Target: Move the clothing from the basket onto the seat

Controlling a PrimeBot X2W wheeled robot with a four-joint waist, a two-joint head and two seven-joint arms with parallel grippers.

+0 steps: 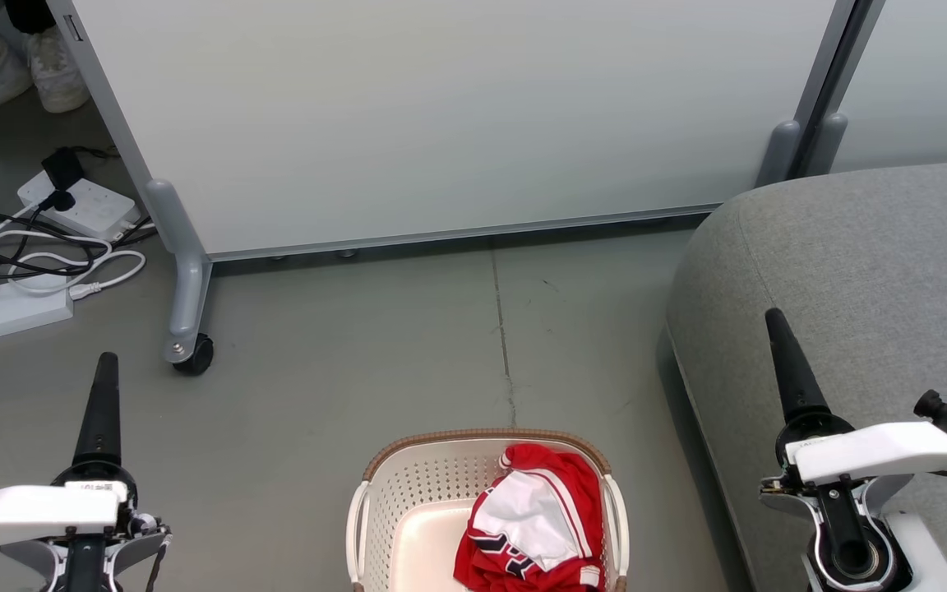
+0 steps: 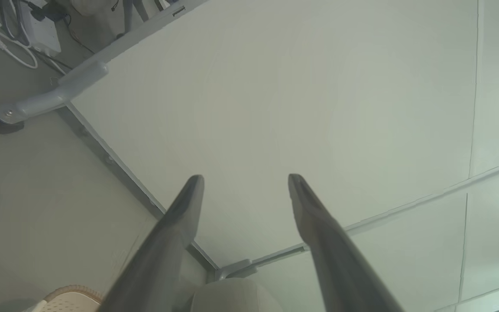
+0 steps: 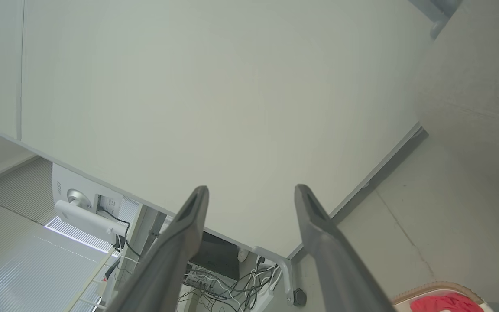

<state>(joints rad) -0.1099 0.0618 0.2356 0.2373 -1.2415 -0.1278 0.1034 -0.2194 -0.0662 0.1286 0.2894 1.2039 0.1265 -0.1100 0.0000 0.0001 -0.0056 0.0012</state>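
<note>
Grey floor (image 1: 358,345), lower centre: clothing (image 1: 535,526) heaped in basket (image 1: 441,440); seat (image 1: 852,263) at right. Left gripper (image 2: 245,177) and right gripper (image 3: 250,188) gape wide, empty. Risk: a deep pinch could catch the perforated wall, lifting the basket too.

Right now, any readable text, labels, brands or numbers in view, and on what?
Red and white fabric clothing in the cream perforated plastic basket: navy lettering, crumpled, unreadable.
White power strip on the floor: small label, too small to read.
White monitor back: logo, too blurred.
Nothing reads clearly.
</note>
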